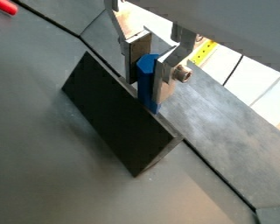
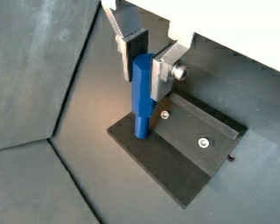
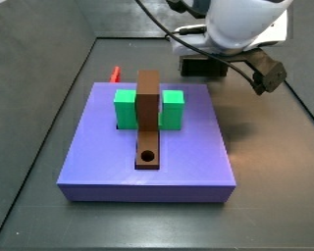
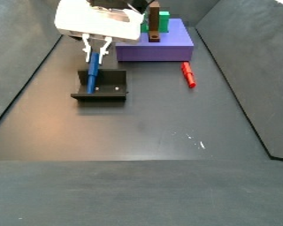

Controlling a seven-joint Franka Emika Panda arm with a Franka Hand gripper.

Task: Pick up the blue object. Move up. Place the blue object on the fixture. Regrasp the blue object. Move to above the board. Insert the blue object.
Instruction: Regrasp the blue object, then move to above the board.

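The slim, bright blue peg (image 2: 142,96) leans at a slant in the small dark fixture (image 2: 178,157), its lower end touching the flat base plate. The gripper (image 2: 150,63) is right over it. Its flat silver fingers (image 2: 170,70) sit on both sides of the peg's upper part, and they look clamped on it, though I cannot tell how tightly.

In a side view, the peg (image 4: 92,69) and fixture (image 4: 100,88) are at about 8 o'clock from the big lavender board (image 4: 157,46), well apart from it. A small red peg (image 4: 187,73) lies on the floor near the board.

The blue peg looks hard, stiff, smooth and light, so it may slip. I think the best hold is high up, squeezing its flat sides, leaving the lower end free for the round hole (image 3: 148,157) in the long brown strip (image 3: 148,118).
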